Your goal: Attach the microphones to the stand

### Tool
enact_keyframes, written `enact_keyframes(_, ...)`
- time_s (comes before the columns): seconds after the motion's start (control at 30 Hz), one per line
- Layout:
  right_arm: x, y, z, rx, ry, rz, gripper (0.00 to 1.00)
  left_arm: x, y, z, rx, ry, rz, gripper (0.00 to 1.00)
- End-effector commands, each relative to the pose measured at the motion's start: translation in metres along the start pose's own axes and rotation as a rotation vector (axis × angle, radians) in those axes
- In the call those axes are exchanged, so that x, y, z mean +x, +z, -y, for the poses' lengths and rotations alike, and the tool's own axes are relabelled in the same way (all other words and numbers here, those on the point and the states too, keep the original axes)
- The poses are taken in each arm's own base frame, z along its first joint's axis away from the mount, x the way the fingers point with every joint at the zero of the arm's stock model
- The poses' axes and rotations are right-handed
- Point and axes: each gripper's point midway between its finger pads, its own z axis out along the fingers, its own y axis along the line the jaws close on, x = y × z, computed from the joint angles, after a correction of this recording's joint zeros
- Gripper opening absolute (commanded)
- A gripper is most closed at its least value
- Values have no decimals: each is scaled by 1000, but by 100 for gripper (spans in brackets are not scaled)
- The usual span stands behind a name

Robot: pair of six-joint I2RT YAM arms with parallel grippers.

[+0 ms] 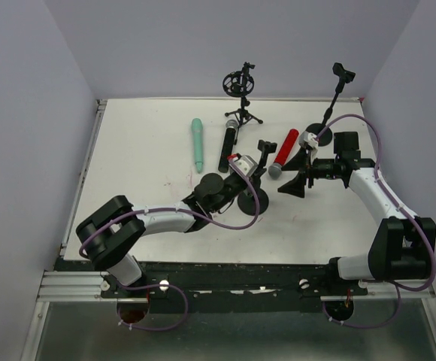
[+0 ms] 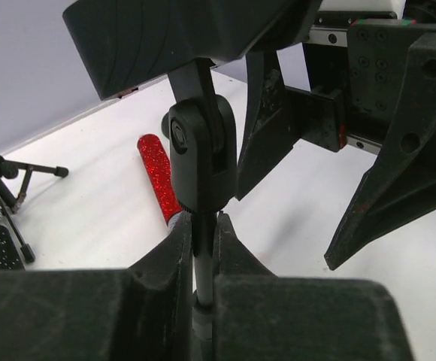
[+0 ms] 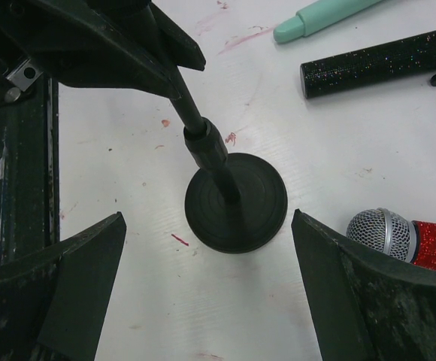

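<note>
In the top view, we read the step in hand as steadying the stand (image 1: 253,197) before any microphone goes in. The left claw (image 1: 248,174) sits at its thin pole and the right claw (image 1: 297,171) hangs just beside the red microphone (image 1: 284,153). All three microphones lie flat on the desk (image 1: 143,210), none mounted. The green microphone (image 1: 197,144) and the black microphone (image 1: 228,148) lie side by side, left of the stand's clip (image 1: 266,147). In the left wrist view, the left claw's fingers (image 2: 179,248) are clamped on the pole from both sides, just below the clip's joint. The red microphone lies on the desk beyond. In the right wrist view, the right claw's jaws stand wide apart and hold nothing. The stand's round base lies between them, and the red microphone's silver mesh head is near one finger. We judge that the next move calls for the right claw to take the red glitter body at its middle and seat it in the clip.
</note>
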Motion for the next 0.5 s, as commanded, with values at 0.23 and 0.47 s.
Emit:
enact_keyframes(0.23,-2,-2,5,14,-24,-22,99,-35,-20,38,435,60,70,0)
enact_keyframes(0.47,-2,-2,5,14,-27,-23,100,-37,-40,47,790,-4,-115,0)
